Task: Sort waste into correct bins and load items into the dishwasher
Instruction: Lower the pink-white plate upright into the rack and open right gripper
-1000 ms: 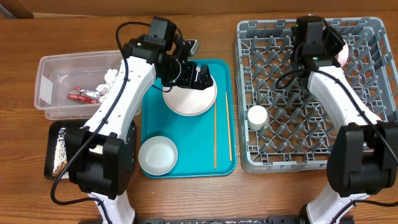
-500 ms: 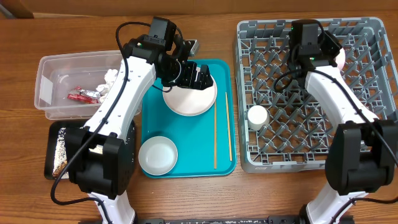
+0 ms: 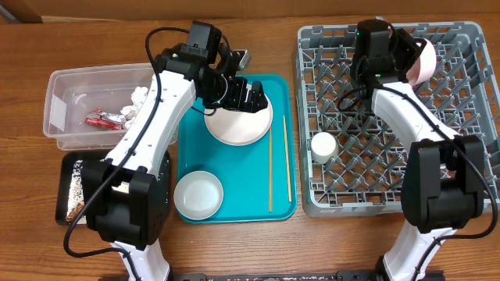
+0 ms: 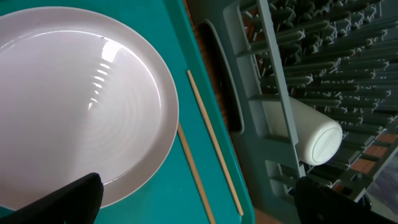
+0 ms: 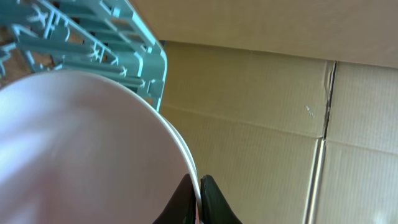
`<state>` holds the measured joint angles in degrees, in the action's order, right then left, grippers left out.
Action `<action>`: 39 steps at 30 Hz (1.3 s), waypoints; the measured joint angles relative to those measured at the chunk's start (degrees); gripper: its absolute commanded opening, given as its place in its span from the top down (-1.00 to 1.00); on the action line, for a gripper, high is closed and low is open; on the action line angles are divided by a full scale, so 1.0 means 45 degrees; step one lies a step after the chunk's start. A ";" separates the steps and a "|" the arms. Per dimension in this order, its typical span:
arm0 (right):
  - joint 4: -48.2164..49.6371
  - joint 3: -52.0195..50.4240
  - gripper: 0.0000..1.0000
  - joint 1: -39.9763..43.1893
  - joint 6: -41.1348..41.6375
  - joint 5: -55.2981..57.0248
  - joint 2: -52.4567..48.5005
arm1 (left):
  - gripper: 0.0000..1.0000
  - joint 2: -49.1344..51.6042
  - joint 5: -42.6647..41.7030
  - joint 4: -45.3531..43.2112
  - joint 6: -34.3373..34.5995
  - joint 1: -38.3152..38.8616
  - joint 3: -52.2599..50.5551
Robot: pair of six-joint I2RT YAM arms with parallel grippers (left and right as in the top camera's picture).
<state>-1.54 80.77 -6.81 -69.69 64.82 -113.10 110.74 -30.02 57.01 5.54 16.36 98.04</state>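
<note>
No text, brand, number or sign readable in any view, white label (image 3: 55,115) on the left end of the tub (image 3: 86,76) at the overhead's left, too small to read, print on the red wrapper (image 3: 103,119) inside it not legible.

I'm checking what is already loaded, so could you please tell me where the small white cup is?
In the overhead view, the small white cup sits in the grey dish rack near its left edge, just right of the teal tray.

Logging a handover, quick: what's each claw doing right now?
Left claw: open, holding nothing.
Right claw: closed on the pink plate rim.
</note>
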 measured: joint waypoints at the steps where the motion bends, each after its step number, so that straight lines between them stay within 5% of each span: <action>1: -0.0141 0.0000 0.92 -0.0005 -0.0019 0.0039 0.0000 | -1.00 0.0000 0.0000 0.0000 0.0000 0.0000 0.0000; 17: -0.1307 0.0000 0.90 -0.0884 0.0670 -0.0112 0.0000 | -1.00 0.0000 0.0000 0.0000 0.0000 0.0000 0.0000; 25: -0.1569 -0.0024 0.05 -0.1559 0.1923 -0.0617 0.0000 | -1.00 0.0000 0.0000 0.0000 0.0000 0.0000 0.0000; 39: -0.1579 -0.0029 -0.14 -0.2055 0.3560 -0.0986 0.0000 | -1.00 0.0000 0.0000 0.0000 0.0000 0.0000 0.0000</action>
<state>-8.64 80.64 -16.05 -53.67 60.38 -113.10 110.74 -30.02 57.01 5.54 16.36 98.04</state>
